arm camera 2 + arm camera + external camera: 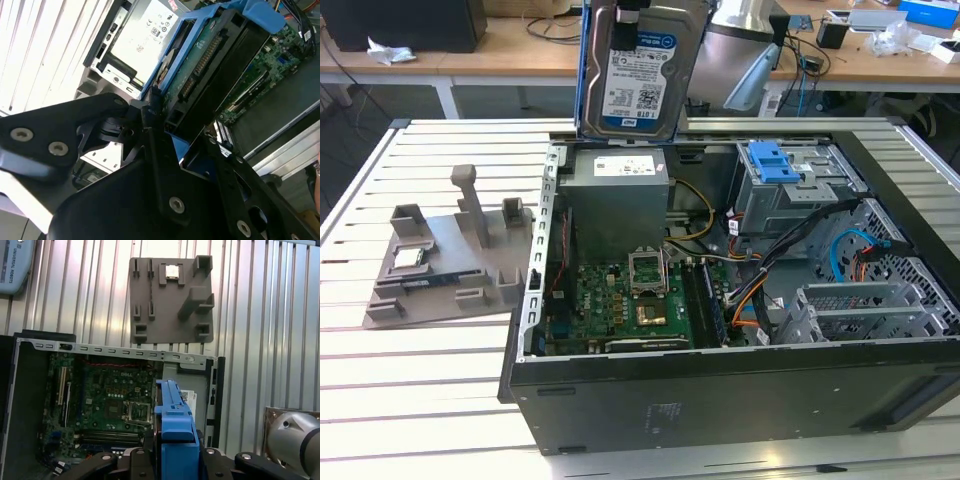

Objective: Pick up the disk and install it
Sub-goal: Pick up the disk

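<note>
Starting at nine o'clock in the exterior view: a grey moulded fixture [450,250] lies flat on the slatted table [420,400], just beside the computer case [720,400]. A small square processor chip [408,257] sits in a recess on the fixture's nine o'clock side.

Centre: the case lies on its side with the cover off. A grey power supply [618,195] occupies its eleven o'clock corner. The green motherboard [610,300] lies at six o'clock from the power supply, with an open processor socket [650,315] on it.

At twelve o'clock of the exterior view, the disk [640,70] hangs upright in the air over the power supply, label towards the camera, blue carrier bracket along its edges. Its lower edge is near the rear rim of the case; contact cannot be determined. It is not seated in any bay.

Pincer [160,117]: in both wrist views its black fingers [146,450] are pressed against opposite sides of the disk's blue bracket, pinching the disk.

At two o'clock: a metal drive cage [800,190] inside the case carries a blue plastic latch piece [775,160]. Bundled cables [790,250] run from the cage towards the motherboard
</note>
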